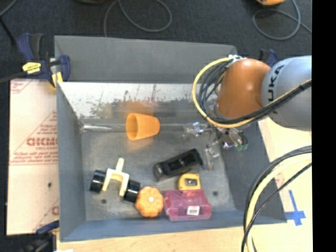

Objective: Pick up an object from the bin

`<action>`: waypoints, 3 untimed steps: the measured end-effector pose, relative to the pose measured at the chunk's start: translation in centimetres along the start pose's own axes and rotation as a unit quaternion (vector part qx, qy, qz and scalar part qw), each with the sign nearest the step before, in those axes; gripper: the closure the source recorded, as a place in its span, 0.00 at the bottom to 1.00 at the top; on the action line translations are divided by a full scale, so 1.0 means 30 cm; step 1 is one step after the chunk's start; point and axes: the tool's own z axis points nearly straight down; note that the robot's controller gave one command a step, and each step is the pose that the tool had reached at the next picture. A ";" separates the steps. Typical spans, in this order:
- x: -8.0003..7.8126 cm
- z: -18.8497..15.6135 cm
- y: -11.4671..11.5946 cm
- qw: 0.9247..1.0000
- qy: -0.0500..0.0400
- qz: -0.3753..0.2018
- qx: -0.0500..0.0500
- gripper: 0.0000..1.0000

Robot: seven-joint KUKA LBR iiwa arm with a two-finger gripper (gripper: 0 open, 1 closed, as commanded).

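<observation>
1. Camera view shows a black oblong thing (178, 163) lying flat on the bin floor (105, 151), right of the middle; it is the piece nearest the gripper (211, 150).
2. Its long axis is seen to run from lower left to upper right, with the upper-right end towards the gripper.
3. The gripper is placed just beside that end, under the arm's orange cover; whether it is apart or together cannot be told.
4. Nothing is seen lifted, so the pick is judged not yet done: closing and raising are left.
5. A yellow tape measure (189, 182) lies just below, a pink box (187, 205) beyond it, and an orange cup (142, 126) is tipped on its side well apart.
</observation>
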 end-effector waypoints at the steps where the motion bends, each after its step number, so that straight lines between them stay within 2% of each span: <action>1: -0.009 0.011 0.005 1.000 0.000 0.004 0.000 0.00; 2: -0.017 0.015 0.031 0.995 0.000 0.103 -0.001 0.00; 3: -0.026 0.057 0.110 0.994 0.000 0.107 0.002 0.00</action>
